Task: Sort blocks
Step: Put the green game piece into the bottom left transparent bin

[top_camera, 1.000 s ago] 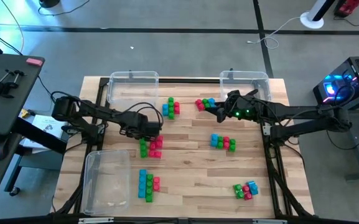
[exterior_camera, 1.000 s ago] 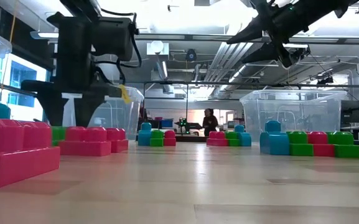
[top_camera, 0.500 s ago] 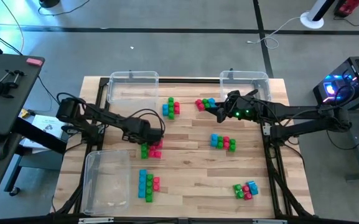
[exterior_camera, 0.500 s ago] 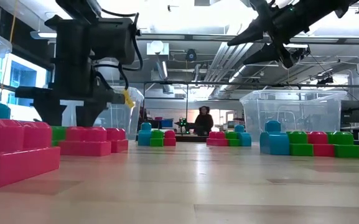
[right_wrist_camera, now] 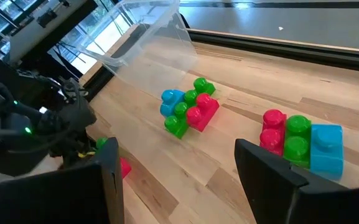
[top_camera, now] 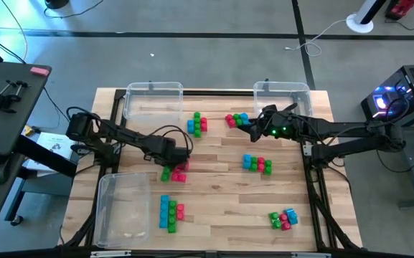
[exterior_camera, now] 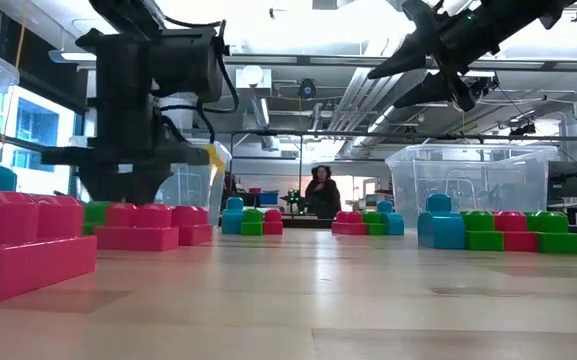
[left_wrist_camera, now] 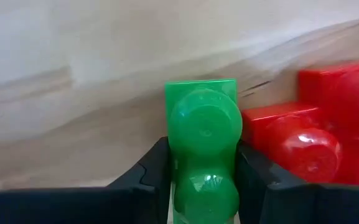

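Observation:
My left gripper (top_camera: 171, 165) is down at the left-middle group of blocks. In the left wrist view its two fingers press on both sides of a green block (left_wrist_camera: 203, 146), with red blocks (left_wrist_camera: 319, 134) right beside it. From above, that green block (top_camera: 165, 174) lies left of the red ones (top_camera: 181, 172). My right gripper (top_camera: 254, 127) hangs open above the table near a red, green and blue group (top_camera: 236, 120) at the back. In the right wrist view its fingers stand wide apart, with that group (right_wrist_camera: 300, 142) ahead of them.
Further block groups lie at the back centre (top_camera: 197, 124), right of centre (top_camera: 257, 164), front centre (top_camera: 169, 212) and front right (top_camera: 283, 218). Clear bins stand at the back left (top_camera: 153, 99), back right (top_camera: 282, 97) and front left (top_camera: 123, 208). A person (exterior_camera: 320, 195) is far behind the table.
My left gripper has come down over the green block and its fingers have closed onto it. The right arm has hardly moved.

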Controlling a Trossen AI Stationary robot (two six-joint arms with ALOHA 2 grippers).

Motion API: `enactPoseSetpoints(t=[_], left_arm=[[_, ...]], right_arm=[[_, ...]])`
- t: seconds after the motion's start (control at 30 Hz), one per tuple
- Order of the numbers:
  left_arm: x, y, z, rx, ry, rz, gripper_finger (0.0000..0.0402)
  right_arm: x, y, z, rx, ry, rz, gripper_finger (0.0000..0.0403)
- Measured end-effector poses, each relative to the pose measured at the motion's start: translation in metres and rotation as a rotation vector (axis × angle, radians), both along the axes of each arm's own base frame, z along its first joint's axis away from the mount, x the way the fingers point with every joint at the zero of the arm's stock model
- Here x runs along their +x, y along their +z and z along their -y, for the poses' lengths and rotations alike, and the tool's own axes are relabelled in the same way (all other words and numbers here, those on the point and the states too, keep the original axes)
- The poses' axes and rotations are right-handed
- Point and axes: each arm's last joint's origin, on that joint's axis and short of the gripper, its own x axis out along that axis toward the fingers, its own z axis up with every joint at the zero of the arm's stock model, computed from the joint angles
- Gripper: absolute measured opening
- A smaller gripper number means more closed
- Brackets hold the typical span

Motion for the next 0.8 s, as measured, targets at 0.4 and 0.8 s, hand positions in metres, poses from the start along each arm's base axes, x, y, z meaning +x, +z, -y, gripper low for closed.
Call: enactPoseSetpoints(t=[0.4, 0.8], left_arm=[[-0.045, 0.131, -0.023, 0.066, -0.205, 0.418, 0.0095], [-0.122, 0.19, 0.072, -0.55, -0.251, 0.481, 0.0095]], right_arm=[[-0.001, 0.0, 0.0, 0.019, -0.031, 0.007, 0.0194], [-0.002, -0.001, 0.001, -0.011, -0.053, -0.018, 0.0194]])
